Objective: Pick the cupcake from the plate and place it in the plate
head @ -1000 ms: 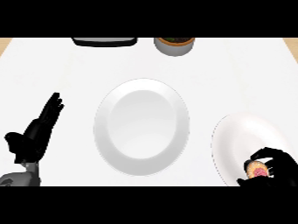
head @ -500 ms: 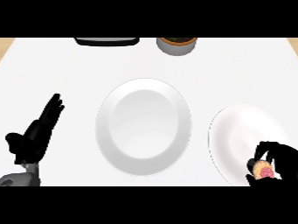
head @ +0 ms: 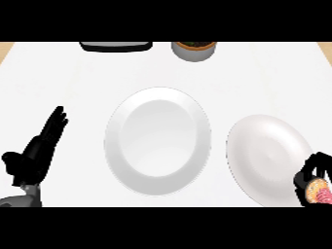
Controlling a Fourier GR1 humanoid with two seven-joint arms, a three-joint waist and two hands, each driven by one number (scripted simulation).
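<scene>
1. While curled round the cupcake (head: pixel 319 193), the right hand (head: pixel 313 171) sits at the side plate's (head: pixel 265 151) right edge; the centre plate (head: pixel 159 141) lies to its left.
2. Left hand (head: pixel 37 153) rests open, farther off.

Lots of bare white counter (head: pixel 269 82) in the upper right of the frame and in the upper left too. Two things at the top edge in the way: a dark flat tray (head: pixel 116 46) and, just right of it, a grey pot (head: pixel 194 50). Big plate (head: pixel 158 140) right in the middle, nothing on it. Only a thin strip of counter between it and the right plate (head: pixel 267 155). Wide open lane between the big plate and the left hand (head: pixel 37 154), resting with straight fingers at lower left. Lower right corner crowded: right hand (head: pixel 326 168) curled round the cupcake (head: pixel 319 193), at the right plate's edge.
</scene>
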